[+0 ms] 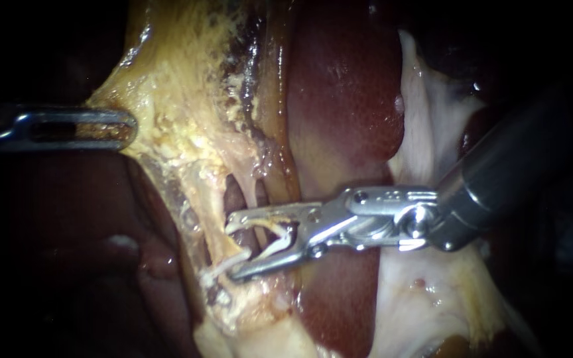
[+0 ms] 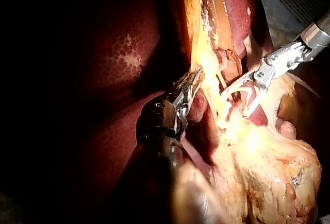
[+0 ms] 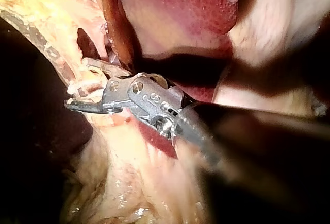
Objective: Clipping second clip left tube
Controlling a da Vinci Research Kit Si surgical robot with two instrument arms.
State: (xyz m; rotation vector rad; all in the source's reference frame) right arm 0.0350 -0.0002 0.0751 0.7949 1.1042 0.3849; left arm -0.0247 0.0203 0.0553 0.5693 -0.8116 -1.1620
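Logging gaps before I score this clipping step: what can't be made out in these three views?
- Endoscope view: how far the tube sits inside the clip held by the right instrument; the clip's upper leg covers it.
- Right wrist view: the clip, mostly hidden behind the instrument's own jaws.
- Left wrist view: whatever lies under the left instrument, lost in shadow.
- Endoscope view: the left instrument's shaft, cut by the edge.
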